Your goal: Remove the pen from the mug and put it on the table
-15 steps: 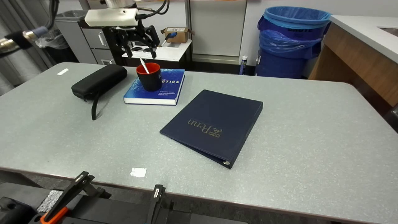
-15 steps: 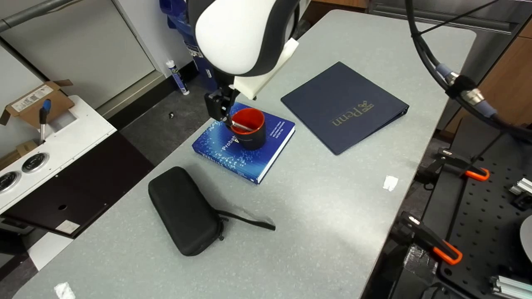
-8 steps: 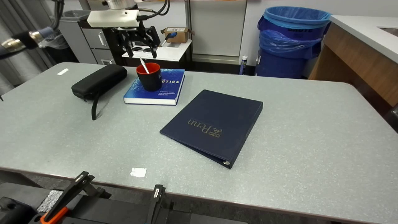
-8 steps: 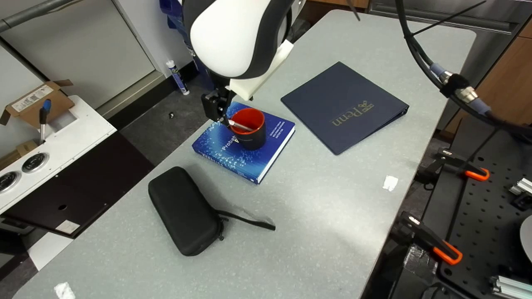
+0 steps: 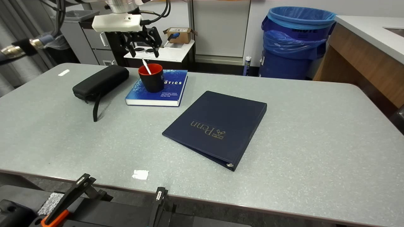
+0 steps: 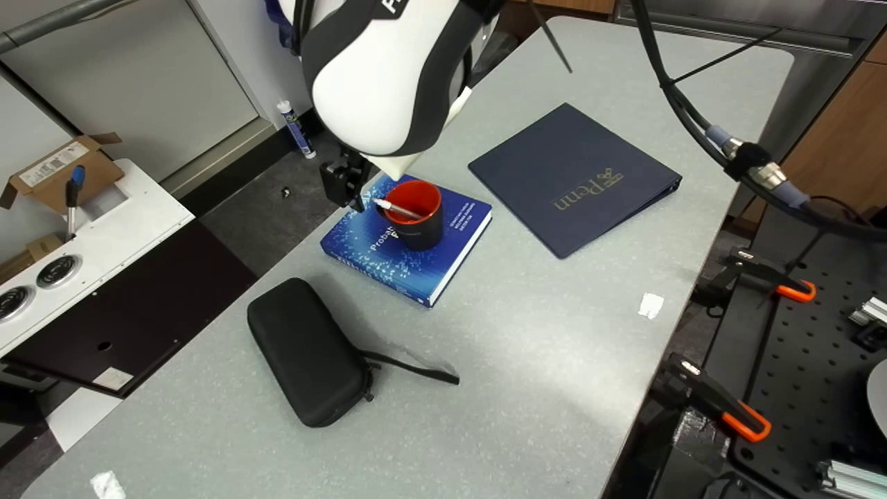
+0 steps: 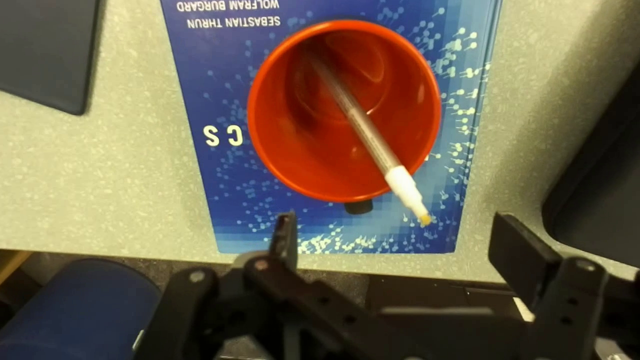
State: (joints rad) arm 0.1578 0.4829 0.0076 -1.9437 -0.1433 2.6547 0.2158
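Observation:
The pen (image 5: pixel 146 66) leans in the mug (image 5: pixel 153 82), its white tip sticking out past the rim. In the wrist view the pen (image 7: pixel 367 132) crosses the red inside of the mug (image 7: pixel 310 165), its tip pointing toward the gap between the fingers. The pen (image 6: pixel 400 209) and mug (image 6: pixel 424 232) also show in an exterior view. The mug stands upright on a blue book (image 5: pixel 170 94) on the grey table (image 5: pixel 300 142). My gripper (image 5: pixel 144 55) is open and empty, just above the pen's tip. In the wrist view its fingers (image 7: pixel 392 232) are wide apart, touching nothing visible.
A black case (image 5: pixel 101 82) with a strap lies beside the book; it also shows in an exterior view (image 6: pixel 308 353). A dark blue Penn folder (image 5: pixel 217 126) lies on the book's other side. The table's far edge runs close behind the book. A blue bin (image 5: pixel 290 44) stands beyond it.
The arm and hand have tilted and shifted slightly; in an exterior view the finger moved left, off the pen's tip. The fingers stay open. Pen, mug and book have not moved.

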